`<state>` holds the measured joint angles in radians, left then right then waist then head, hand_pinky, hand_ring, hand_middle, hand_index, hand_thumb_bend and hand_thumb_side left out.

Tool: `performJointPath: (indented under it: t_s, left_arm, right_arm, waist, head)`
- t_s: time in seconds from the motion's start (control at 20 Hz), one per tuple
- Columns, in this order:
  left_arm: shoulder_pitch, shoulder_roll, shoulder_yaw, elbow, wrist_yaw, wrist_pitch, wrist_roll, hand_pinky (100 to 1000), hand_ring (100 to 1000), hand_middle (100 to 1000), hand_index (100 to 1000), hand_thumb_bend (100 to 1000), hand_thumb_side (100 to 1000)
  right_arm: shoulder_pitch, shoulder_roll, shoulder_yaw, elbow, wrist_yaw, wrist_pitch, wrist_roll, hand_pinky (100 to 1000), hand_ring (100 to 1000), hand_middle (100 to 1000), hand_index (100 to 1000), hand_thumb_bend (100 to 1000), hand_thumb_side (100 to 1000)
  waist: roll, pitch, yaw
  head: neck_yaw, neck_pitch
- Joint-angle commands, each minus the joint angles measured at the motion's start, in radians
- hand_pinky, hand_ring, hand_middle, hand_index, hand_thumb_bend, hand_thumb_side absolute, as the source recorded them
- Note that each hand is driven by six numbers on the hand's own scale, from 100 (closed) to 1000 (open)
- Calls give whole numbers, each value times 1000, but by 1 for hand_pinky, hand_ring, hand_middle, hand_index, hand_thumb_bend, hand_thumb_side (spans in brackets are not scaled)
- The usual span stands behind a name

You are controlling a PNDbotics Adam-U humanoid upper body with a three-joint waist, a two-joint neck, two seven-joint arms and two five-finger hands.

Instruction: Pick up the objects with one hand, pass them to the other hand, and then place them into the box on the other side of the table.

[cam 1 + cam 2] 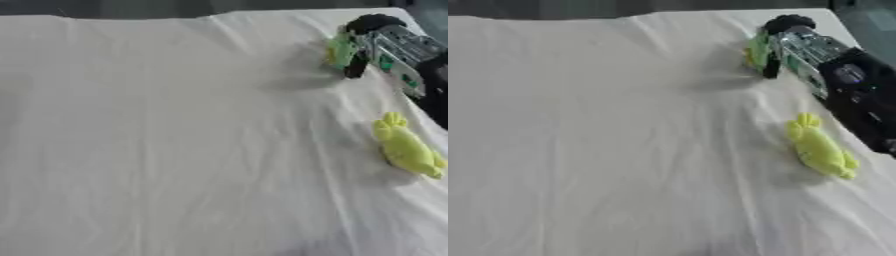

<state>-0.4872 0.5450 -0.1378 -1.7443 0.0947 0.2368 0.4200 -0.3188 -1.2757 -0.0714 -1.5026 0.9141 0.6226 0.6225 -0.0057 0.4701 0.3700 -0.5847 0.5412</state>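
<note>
My right hand point(798, 45) reaches in from the upper right, held a little above the white cloth. Its fingers are open at a small green object point(757, 51), of which only a rounded green side shows. A yellow-green toy point(820, 147), long with a lobed end, lies on the cloth below the hand, near the right edge and apart from it. The left hand shows in neither view. No box is in view.
A white wrinkled cloth point(175, 140) covers the whole table. Its far edge point(175, 16) runs along the top, with dark floor beyond. The cloth falls away at the right edge point(433, 122) by the arm.
</note>
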Motion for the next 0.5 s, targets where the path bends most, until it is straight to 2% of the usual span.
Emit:
performJointPath:
  t_s: [0.05,0.3,0.35,0.5]
  left_arm:
    - [-2,36,24,-11,0,-1,1,727,776,748,735,100,695]
    - [-5,35,21,-12,0,-1,-2,728,776,747,733,100,694]
    - [-6,35,20,-12,0,-1,-3,729,776,747,733,100,693]
    - [-6,34,20,-12,-2,-1,-5,729,776,747,732,100,692]
  right_arm:
    - [2,-50,-19,11,-13,284,284,908,931,916,920,390,100]
    - [-5,-53,-33,10,4,284,284,884,883,818,828,381,100]
    - [-8,-52,-35,7,12,284,284,872,858,773,779,383,100]
    - [-16,-50,-44,-3,37,284,284,853,817,697,707,376,100]
  waist:
    - [6,-14,-4]
    - [13,-12,-12]
    - [15,-11,-13]
    - [18,-12,-16]
  head:
    - [-7,-15]
    - [-13,-11]
    - [-13,-11]
    - [-14,-7]
